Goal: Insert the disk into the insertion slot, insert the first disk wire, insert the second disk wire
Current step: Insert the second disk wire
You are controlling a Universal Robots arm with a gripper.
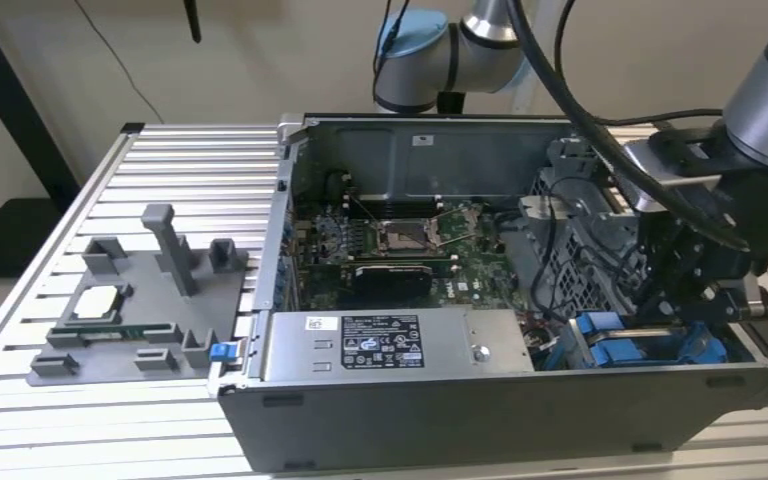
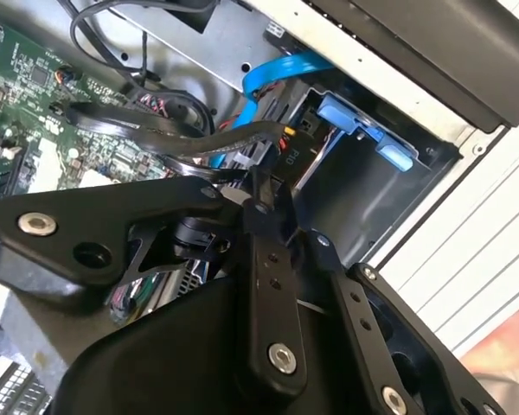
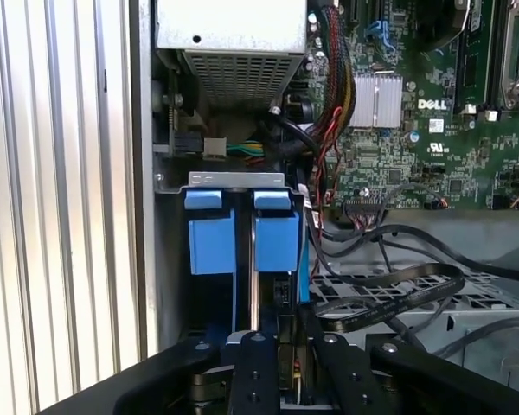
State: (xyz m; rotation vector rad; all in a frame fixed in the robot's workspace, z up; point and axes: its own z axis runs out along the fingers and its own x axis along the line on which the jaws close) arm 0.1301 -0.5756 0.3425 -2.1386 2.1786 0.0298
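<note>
Looking across the exterior view, we find an open computer case (image 1: 398, 400) on a slatted table (image 1: 37, 420), its grey power supply box (image 1: 398, 345) carrying a white-and-black sticker we leave unread; the gripper (image 1: 684, 300) reaches down at the case's corner on the exterior view's right, above the insertion slot (image 1: 638, 345) with its blue tabs. Turning to the second wrist view, we see a blue ribbon cable (image 2: 272, 73) and a green motherboard (image 2: 26, 95). Moving to the first wrist view, the slot's two blue tabs stand side by side beside black cables (image 3: 389, 290). We cannot tell how the gripper stands, nor pick out the disk.

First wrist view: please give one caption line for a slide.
Gripper lowered over the insertion slot with its blue tabs, beside the motherboard and black cables.
</note>
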